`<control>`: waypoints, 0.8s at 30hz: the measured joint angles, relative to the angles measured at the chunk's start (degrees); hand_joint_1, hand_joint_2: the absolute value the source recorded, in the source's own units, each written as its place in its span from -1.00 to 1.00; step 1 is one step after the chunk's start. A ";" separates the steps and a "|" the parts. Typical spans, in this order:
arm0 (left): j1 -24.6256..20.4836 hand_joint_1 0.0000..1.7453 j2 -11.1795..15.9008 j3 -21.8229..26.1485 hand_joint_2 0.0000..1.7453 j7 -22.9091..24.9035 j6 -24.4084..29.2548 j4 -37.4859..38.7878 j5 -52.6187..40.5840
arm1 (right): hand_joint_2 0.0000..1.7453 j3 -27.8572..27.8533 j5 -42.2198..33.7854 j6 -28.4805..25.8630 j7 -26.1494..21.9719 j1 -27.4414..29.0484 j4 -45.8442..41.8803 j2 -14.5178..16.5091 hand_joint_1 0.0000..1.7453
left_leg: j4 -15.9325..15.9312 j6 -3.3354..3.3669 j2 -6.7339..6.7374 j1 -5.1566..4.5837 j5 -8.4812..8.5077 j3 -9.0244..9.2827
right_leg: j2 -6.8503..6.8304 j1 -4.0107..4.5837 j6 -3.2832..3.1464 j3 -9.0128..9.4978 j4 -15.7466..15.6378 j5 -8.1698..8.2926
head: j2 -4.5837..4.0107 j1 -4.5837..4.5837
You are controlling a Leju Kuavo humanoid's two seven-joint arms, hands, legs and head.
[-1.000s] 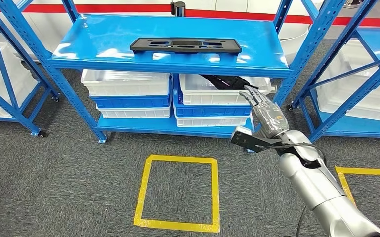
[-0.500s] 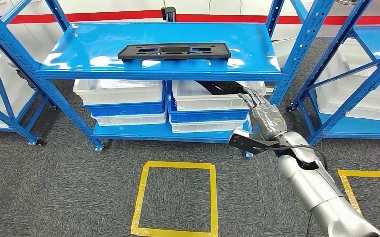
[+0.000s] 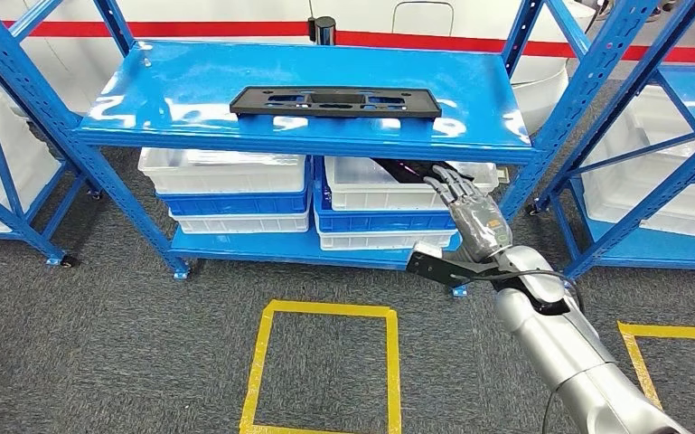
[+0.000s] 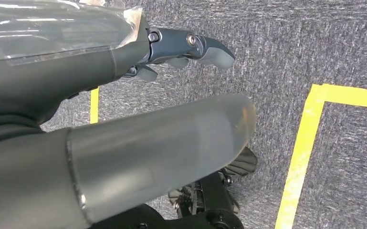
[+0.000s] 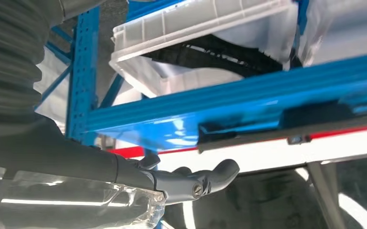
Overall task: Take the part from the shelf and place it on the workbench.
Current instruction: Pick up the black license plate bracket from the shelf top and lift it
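Part (image 3: pixel 335 101) lies flat near the front edge of the upper shelf (image 3: pixel 172 90), untouched. Your right hand (image 3: pixel 470 217) hovers below that shelf, fingers extended and apart, holding nothing. Raise it clear of the shelf edge, then grip the part's near long side evenly.

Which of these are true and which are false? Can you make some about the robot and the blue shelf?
1. A long black part lies on top of the blue shelf. True.
2. The right hand holds the black part. False: it holds nothing, fingers apart.
3. White bins sit under the top shelf. True.
4. The yellow square on the floor has a box inside. False: only carpet.
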 joint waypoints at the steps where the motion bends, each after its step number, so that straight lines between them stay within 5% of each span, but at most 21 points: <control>1: -0.02 -1.00 -0.02 0.00 -1.00 0.05 0.00 0.00 -0.12 | 1.00 0.31 0.48 -0.12 -0.03 -0.07 0.27 0.48 -1.00 | 0.06 -0.13 -0.05 0.04 -0.26 0.24 | -0.02 -0.10 0.60 -0.10 -0.86 1.10 | 0.00 0.05; 3: -0.06 -1.00 -0.10 0.00 -1.00 0.09 0.02 0.00 -0.34 | 1.00 1.05 1.43 -0.32 -0.03 -0.47 0.70 1.59 -1.00 | 0.32 -0.61 -0.16 0.15 -1.03 0.92 | -0.18 -0.43 1.81 2.94 -8.79 5.40 | 0.00 0.19; 4: -0.10 -1.00 -0.13 0.00 -1.00 0.10 0.05 0.00 -0.39 | 1.00 1.46 1.85 -0.39 0.05 -0.81 0.90 2.10 -1.00 | 0.53 -0.96 -0.20 0.09 -1.47 1.14 | -0.23 -0.42 1.90 4.81 -12.67 7.07 | 0.00 0.25; 6: -0.22 -1.00 -0.15 0.00 -1.00 0.16 0.15 0.00 -0.46 | 1.00 2.40 2.61 -0.47 0.29 -1.56 1.37 3.26 -1.00 | 0.80 -1.64 -0.20 -0.05 -2.14 1.30 | -0.27 -0.25 1.21 6.83 -16.87 8.55 | 0.00 0.25; 11: -0.32 -1.00 -0.08 0.00 -1.00 0.53 0.30 -0.02 -0.50 | 1.00 4.45 3.31 -0.55 0.61 -3.50 2.73 6.03 -1.00 | 1.88 -2.83 0.03 0.20 -3.44 1.13 | 0.02 -0.86 -0.79 7.62 -17.47 8.31 | 0.00 0.08; 14: -0.39 -1.00 -0.04 0.00 -1.00 0.53 0.31 -0.02 -0.57 | 1.00 6.09 3.30 -0.95 0.52 -4.95 4.25 8.35 -1.00 | 11.47 -3.67 0.03 0.66 -7.70 -3.86 | 0.07 -0.97 -1.98 8.39 -17.60 7.82 | 0.00 -0.42; 16: -0.32 -1.00 -0.04 0.00 -1.00 0.56 0.36 -0.02 -0.58 | 1.00 7.08 3.00 -1.49 0.34 -5.29 5.55 9.75 -1.00 | 17.05 -4.11 0.04 0.93 -8.71 -7.80 | 0.09 -0.79 -2.22 8.72 -17.57 7.46 | 0.00 -0.50; 18: -0.24 -1.00 -0.03 0.00 -1.00 0.65 0.50 -0.02 -0.58 | 1.00 7.94 3.06 -1.82 0.27 -5.41 6.62 11.00 -1.00 | 14.36 -4.23 0.07 1.17 -5.34 -7.73 | 0.17 -0.74 -2.09 9.27 -17.56 7.03 | 0.00 -0.56; 20: -0.27 -1.00 -0.01 0.01 -1.00 0.75 0.66 -0.01 -0.52 | 1.00 8.79 3.59 -2.17 0.32 -5.74 7.48 12.28 -1.00 | 6.28 -4.13 0.12 1.23 -0.91 -4.33 | 0.29 -0.58 -1.62 9.90 -17.56 6.49 | 0.00 -0.65; 22: -0.40 -1.00 -0.04 0.03 -1.00 0.83 0.78 -0.01 -0.45 | 1.00 9.74 4.17 -2.59 0.46 -6.26 8.42 13.61 -1.00 | 1.73 -3.75 0.09 0.99 0.40 -2.04 | 0.42 -0.21 -1.06 10.04 -17.53 6.09 | 0.00 -0.65; 24: -0.49 -1.00 -0.07 0.10 -1.00 0.91 0.93 0.00 -0.40 | 1.00 10.68 4.51 -2.82 0.64 -6.53 9.29 14.81 -1.00 | 1.42 -3.06 0.02 0.63 0.00 -1.69 | 0.46 -0.04 -0.46 10.02 -17.70 5.93 | 0.01 -0.61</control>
